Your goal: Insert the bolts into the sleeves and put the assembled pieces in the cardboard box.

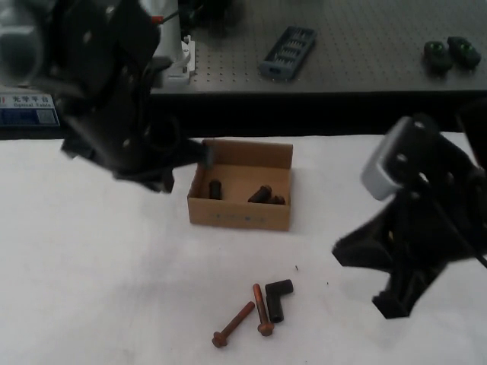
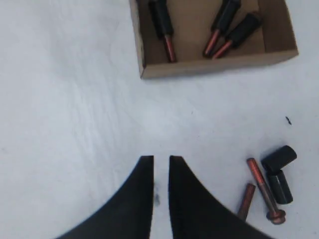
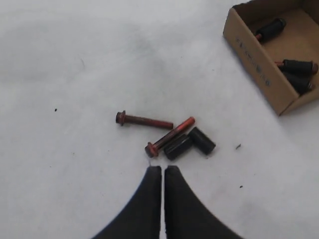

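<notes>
- Lying loose on the white worktop (image 1: 91,289), on the near side of the cardboard box (image 1: 240,214), are two copper-coloured bolts (image 3: 144,120) and two black sleeves (image 3: 178,147)
- One bolt rests against a sleeve; the other lies just beside them, apart; the two sleeves touch each other at an angle
- Three assembled pieces (image 2: 162,22) already lie in the box, so these last two pairs look like all that remains
- The left gripper (image 2: 160,159) hangs over bare worktop to the left of the loose parts, its fingers drawn almost together with a thin slit between them, grasping nothing
- The right gripper (image 3: 163,168) hangs to the right of the parts and close to them, fingers clenched and empty
- Both sets of fingers need to spread before either arm descends
- The lone bolt is the cleaner pick: grip it on the shank close to the head, leaving the tip free to enter
- Take a sleeve across its body so the bore stays clear, and expect its neighbour to roll when disturbed
- Line up the bolt and the bore on one axis before pushing, or the tip may catch on the sleeve's rim
</notes>
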